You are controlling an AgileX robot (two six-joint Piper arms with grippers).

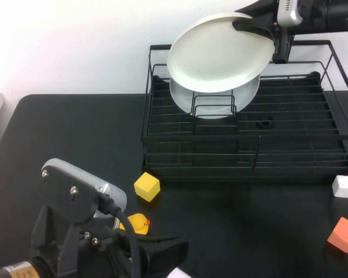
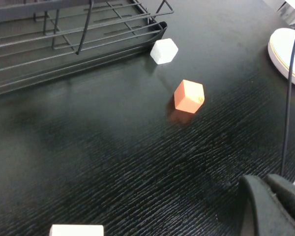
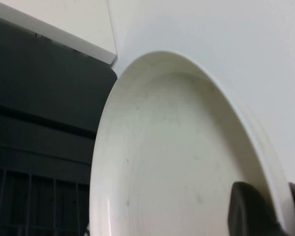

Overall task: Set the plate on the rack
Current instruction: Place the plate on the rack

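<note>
My right gripper (image 1: 256, 26) is shut on the rim of the plate (image 1: 214, 53), a large glossy white round plate, and holds it tilted in the air above the back left part of the black wire rack (image 1: 290, 124). In the right wrist view the plate (image 3: 177, 162) fills the frame, with its rim between my gripper's (image 3: 280, 216) two dark fingers. A second white plate (image 1: 220, 101) stands upright in the rack's dividers just below the held one. My left gripper (image 1: 162, 252) is shut and empty, well above the table's front left; it also shows in the left wrist view (image 2: 270, 196).
On the black table lie a yellow cube (image 1: 147, 186), a yellow duck (image 1: 137, 223), a white cube (image 1: 344, 186) and an orange cube (image 1: 343, 234). The left wrist view also shows a white block (image 2: 76, 230) and another white plate (image 2: 287, 51) at the table's edge.
</note>
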